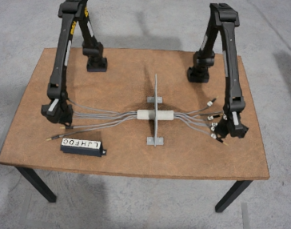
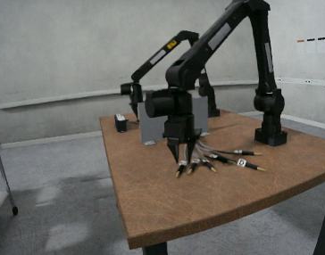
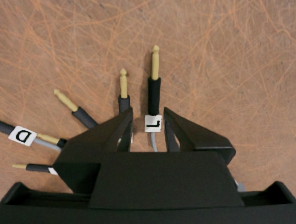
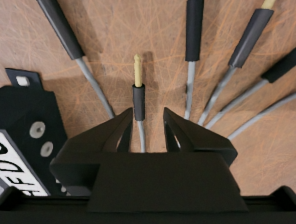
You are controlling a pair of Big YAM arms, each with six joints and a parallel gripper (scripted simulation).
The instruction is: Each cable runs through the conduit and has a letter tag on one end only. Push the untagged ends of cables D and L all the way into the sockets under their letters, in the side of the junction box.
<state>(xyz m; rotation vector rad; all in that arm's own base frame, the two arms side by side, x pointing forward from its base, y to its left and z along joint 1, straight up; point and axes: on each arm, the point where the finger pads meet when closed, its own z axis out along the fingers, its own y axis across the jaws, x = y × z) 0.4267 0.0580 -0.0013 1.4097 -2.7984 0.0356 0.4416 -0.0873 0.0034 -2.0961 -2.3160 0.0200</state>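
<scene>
Nothing is plugged in yet, as far as I can see. The junction box point(image 1: 82, 152) point(image 2: 121, 126) point(image 4: 25, 110) sits on the table, and the sockets point(image 4: 37, 129) that my right wrist view shows have no plug in them; the rest I cannot make out well. Both D and L look still to do, so I judge this to be the sorting-out stage.

My left claw point(image 1: 220, 131) point(image 2: 183, 160) point(image 3: 148, 112) is partly open and grips nothing. The L-tagged end point(image 1: 213, 136) point(image 2: 183, 163) point(image 3: 154, 95) lies on the table, its tag between my fingertips in the wrist view, with gaps on either side. The D-tagged end point(image 1: 211, 118) point(image 2: 241, 163) point(image 3: 22, 135) lies off to one side, loose.

My right claw point(image 1: 67, 121) point(image 2: 137, 118) point(image 4: 148, 112) is also partly open, holding nothing. An untagged plug point(image 1: 66, 127) point(image 4: 139, 102) shows between its fingertips, nearer one of them – by position a likely first pick, though I cannot tell whose cable it is, since the strands run together through the conduit point(image 1: 165, 115).

What's left: likely close on L's tag end and the matching plain end, lift that plain plug, line it up and push it fully home, then the same for D. The risk is a wrong match – neighbouring cables lie close.
</scene>
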